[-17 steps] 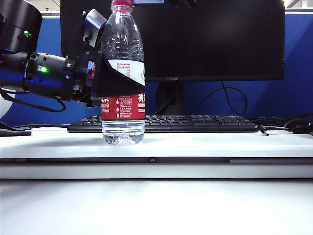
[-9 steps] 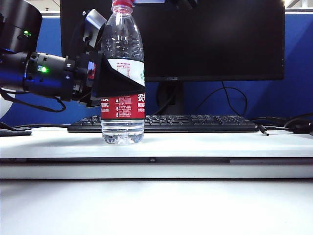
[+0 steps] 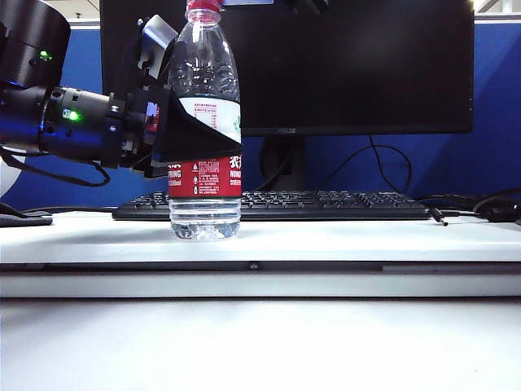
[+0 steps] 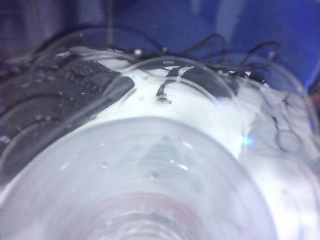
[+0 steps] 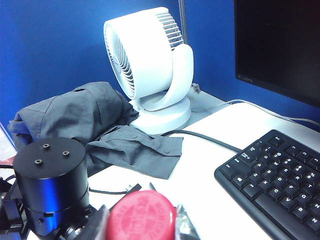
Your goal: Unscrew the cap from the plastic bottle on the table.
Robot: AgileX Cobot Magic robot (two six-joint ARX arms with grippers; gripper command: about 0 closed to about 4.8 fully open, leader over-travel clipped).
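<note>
Change: nothing has shifted.
Left gripper (image 3: 191, 134): clamps our plastic bottle (image 3: 205, 122) mid-body.
Right gripper (image 5: 142, 225): fingers pinch the cap (image 5: 141, 216).
Handling: light, slick, crushable; we'd grip ribbed cap sides.

Right tool (image 5: 142, 220) (fingers cropped) around cap (image 5: 142, 216); bottle (image 4: 150, 175) a blur.

1. Plastic bottle (image 3: 204, 130) upright on the table (image 3: 342, 240), left of centre, just in front of the keyboard (image 3: 326, 205).
2. Cap (image 3: 203, 8) on top of the bottle's neck.
3. Left gripper (image 3: 175, 122) at the bottle's left side, fingers around its middle, one before and one behind.
4. Right gripper (image 5: 142, 222) directly above, fingers on either side of the cap.
5. Monitor (image 3: 350, 65) behind the keyboard.
6. Fan (image 5: 150, 65) on the table beside the monitor, crumpled shirt (image 5: 95, 125) next to it.
</note>
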